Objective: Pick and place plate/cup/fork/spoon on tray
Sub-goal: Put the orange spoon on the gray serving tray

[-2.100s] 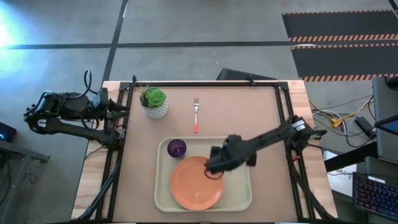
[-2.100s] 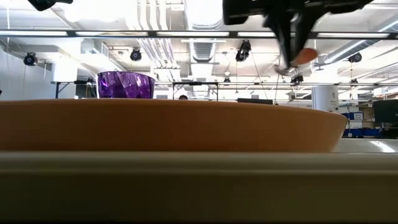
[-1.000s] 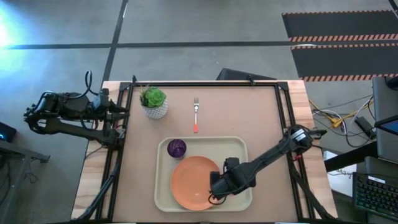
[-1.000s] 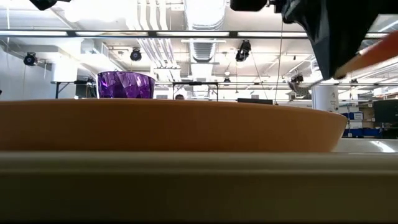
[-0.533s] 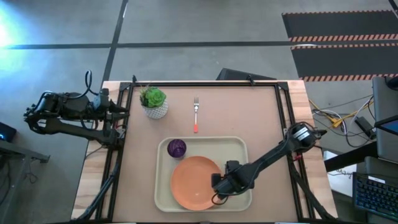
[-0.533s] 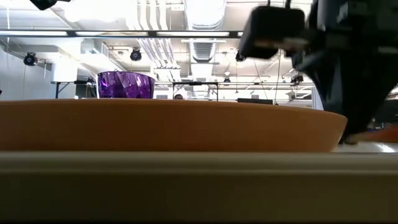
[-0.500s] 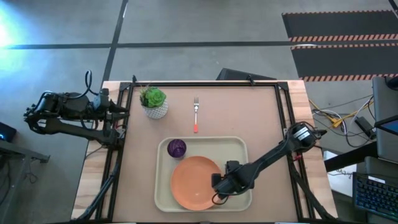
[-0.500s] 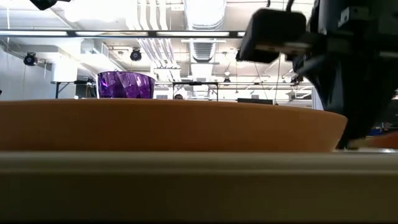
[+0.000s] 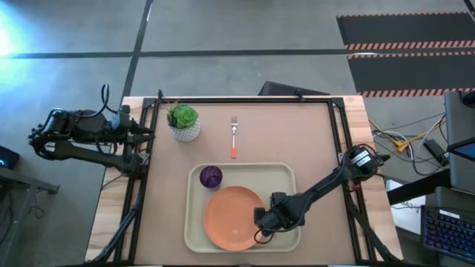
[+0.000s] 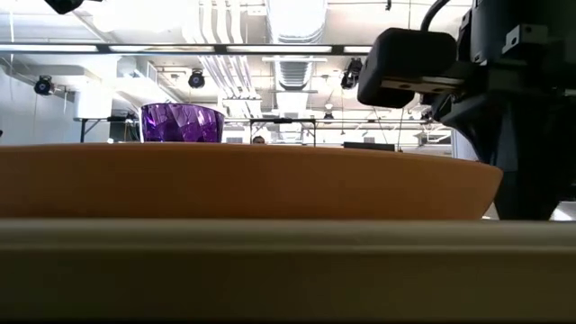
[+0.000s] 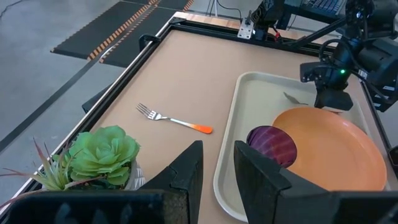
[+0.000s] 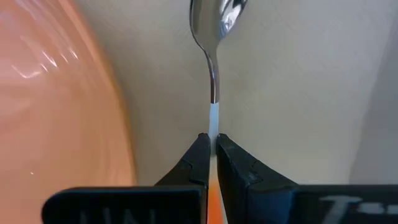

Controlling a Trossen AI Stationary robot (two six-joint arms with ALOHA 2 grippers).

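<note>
lowered since two seconds ago: right gripper (image 9: pixel 261 231), now down at tray (image 9: pixel 194 239) floor by right rim, clenched on spoon (image 12: pixel 214 37). plate (image 9: pixel 234 217) at tray's middle, cup (image 9: pixel 211 176) in far left corner, fork (image 9: pixel 234 136) beyond far rim. left gripper (image 11: pixel 217 163) parked, parted.

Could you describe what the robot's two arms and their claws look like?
Both arms are dark, slim and jointed. The right claw has two black, wedge-shaped fingers; a silver collar rings that arm's elbow. The left claw has matching black, angular fingers.
</note>
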